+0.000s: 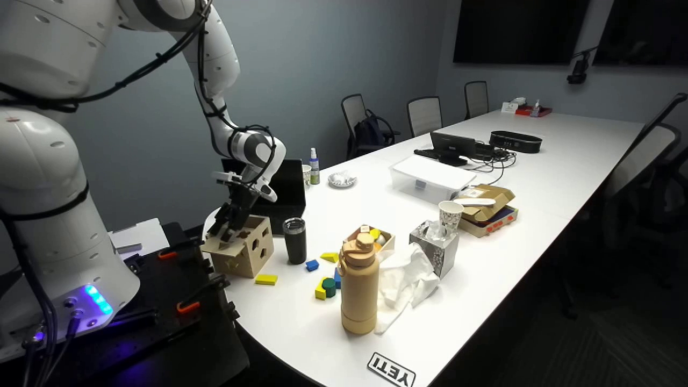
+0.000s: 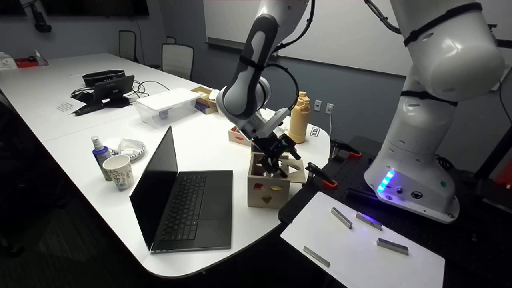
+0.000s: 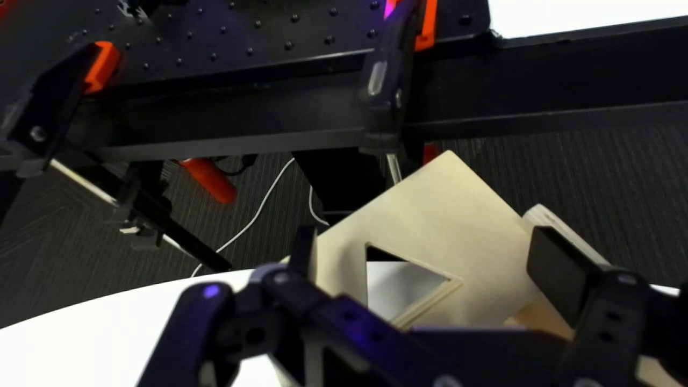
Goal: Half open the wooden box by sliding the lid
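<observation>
Wrist view has my pincer (image 3: 430,262) spread wide, the lid (image 3: 451,228) showing through its gap, and an exterior view shows that lid jutting from the wooden box (image 2: 267,191) on the table (image 2: 204,152).

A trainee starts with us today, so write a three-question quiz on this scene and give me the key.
1. True or false: the lid is slid partly off the wooden box.
2. Pick one: the lid juts out past the wooden box toward (A) the laptop, (B) the robot base, (C) the tissue box.
3. Short answer: in the wrist view, is the pincer open or shut?

Key: 1. true; 2. B; 3. open, with its fingers apart.
</observation>
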Motion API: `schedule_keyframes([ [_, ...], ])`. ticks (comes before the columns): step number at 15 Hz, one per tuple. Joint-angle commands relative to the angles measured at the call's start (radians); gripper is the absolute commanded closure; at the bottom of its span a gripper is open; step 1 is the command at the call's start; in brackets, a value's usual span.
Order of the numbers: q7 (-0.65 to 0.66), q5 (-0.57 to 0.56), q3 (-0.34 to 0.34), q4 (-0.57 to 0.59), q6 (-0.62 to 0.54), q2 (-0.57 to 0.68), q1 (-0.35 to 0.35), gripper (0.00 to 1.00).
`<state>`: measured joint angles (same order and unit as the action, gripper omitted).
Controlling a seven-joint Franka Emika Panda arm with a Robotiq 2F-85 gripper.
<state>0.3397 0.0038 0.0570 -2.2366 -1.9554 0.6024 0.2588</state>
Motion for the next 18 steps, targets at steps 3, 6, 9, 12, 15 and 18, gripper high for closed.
schedule_keyframes([
  [3, 0.025, 0.011, 0.007, 0.004, 0.002, -0.026, -0.001, 0.0],
  [6, 0.031, 0.003, 0.004, 0.012, 0.013, -0.027, 0.003, 0.0],
  [9, 0.041, -0.012, 0.002, 0.015, 0.014, -0.008, 0.013, 0.0],
  [12, 0.052, -0.018, 0.001, 0.007, -0.021, -0.007, 0.022, 0.0],
  [15, 0.07, -0.02, 0.0, 0.01, -0.023, -0.012, 0.03, 0.0],
  [18, 0.084, -0.032, -0.003, 0.015, -0.004, -0.007, 0.037, 0.0],
])
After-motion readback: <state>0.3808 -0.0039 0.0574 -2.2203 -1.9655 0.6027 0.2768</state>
